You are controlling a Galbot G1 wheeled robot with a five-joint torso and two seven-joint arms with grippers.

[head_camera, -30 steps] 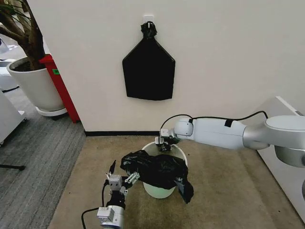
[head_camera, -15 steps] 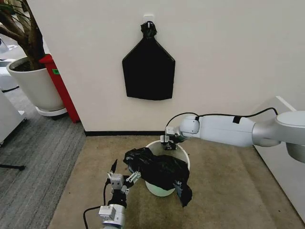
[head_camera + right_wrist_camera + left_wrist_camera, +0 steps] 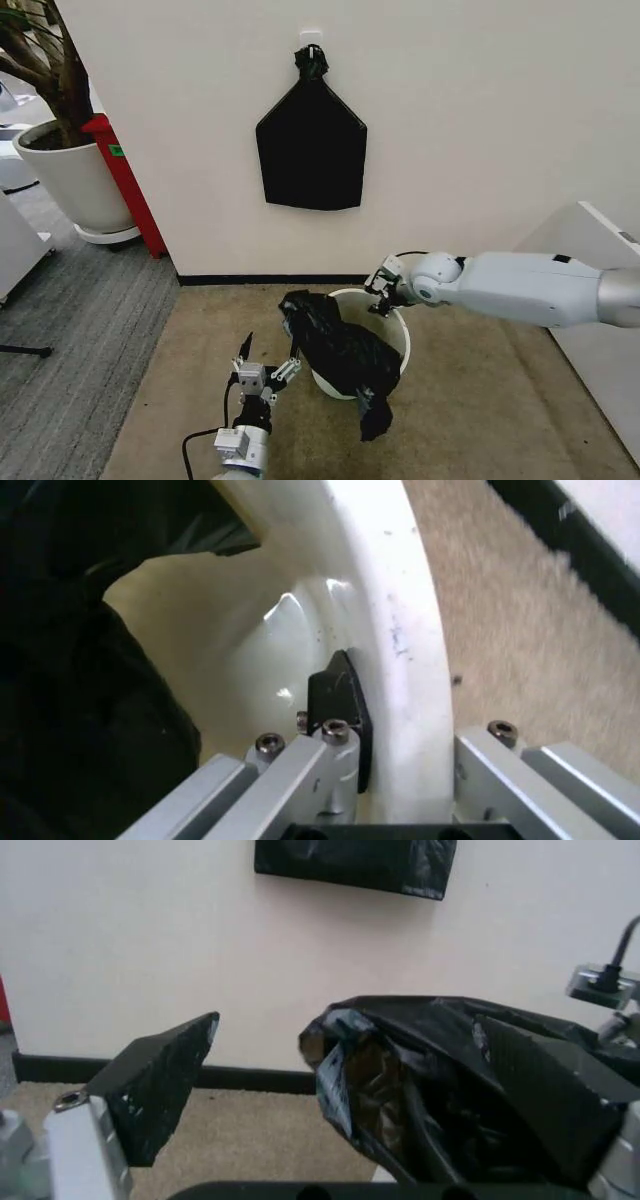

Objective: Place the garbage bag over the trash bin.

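The cream-white trash bin (image 3: 396, 322) stands on the beige carpet near the wall. The rumpled black garbage bag (image 3: 342, 348) lies over its left and front rim, with a tail hanging down the front. My right gripper (image 3: 384, 287) is shut on the bin's far rim (image 3: 395, 607); one black pad (image 3: 336, 697) presses the inner wall. My left gripper (image 3: 268, 366) is low at the bin's left, open. Its fingers stand wide apart, and the garbage bag (image 3: 430, 1080) bulges between them without being pinched.
A flat black bag bundle (image 3: 311, 145) hangs on the wall above. A large planter pot (image 3: 72, 185) and a red stand (image 3: 127, 175) are at the far left. A white cabinet (image 3: 590, 250) borders the right. Beige carpet lies open in front.
My right gripper has pulled the bin to the right, and the bag went with it. My left gripper has shifted right, towards the bag.
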